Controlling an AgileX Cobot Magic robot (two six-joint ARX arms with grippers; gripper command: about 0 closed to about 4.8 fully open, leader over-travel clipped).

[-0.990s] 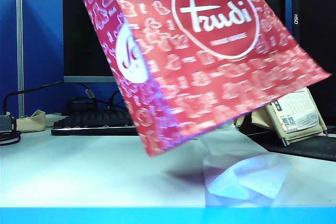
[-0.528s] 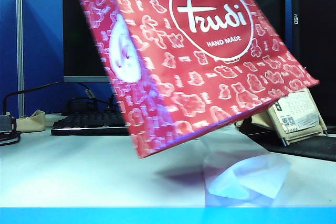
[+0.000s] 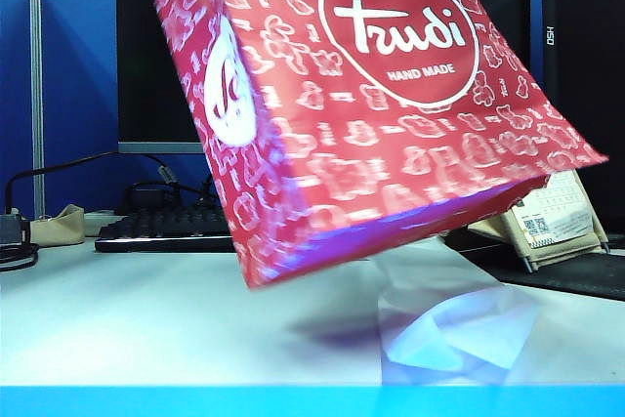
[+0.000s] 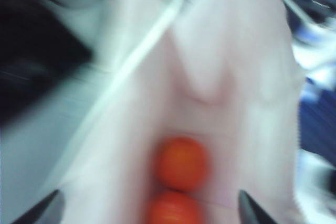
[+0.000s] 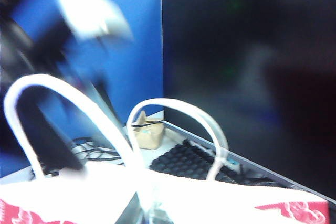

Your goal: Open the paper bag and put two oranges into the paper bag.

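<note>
The paper bag [image 3: 361, 114] is seen tilted above the table [image 3: 146, 319]. Two oranges [image 4: 181, 163] lie inside it, beneath the left gripper [image 4: 147, 211], whose fingers are spread apart. The right gripper, hidden at the bag's rim, is closed.

Oranges [image 4: 181, 163] inside paper bag [image 3: 371, 104]

A pale table [image 3: 146, 329] runs across the scene, with a blue strip along its near edge. On it at near right lies a crumpled translucent plastic sheet [image 3: 454, 324]. Far left sits a black keyboard [image 3: 166, 229], with a small tan object [image 3: 59, 226], perhaps a pouch, and cables [image 3: 18, 253] further left. Far right, a dark mat [image 3: 576, 275] carries a leaning tan stand [image 3: 552, 222].
</note>
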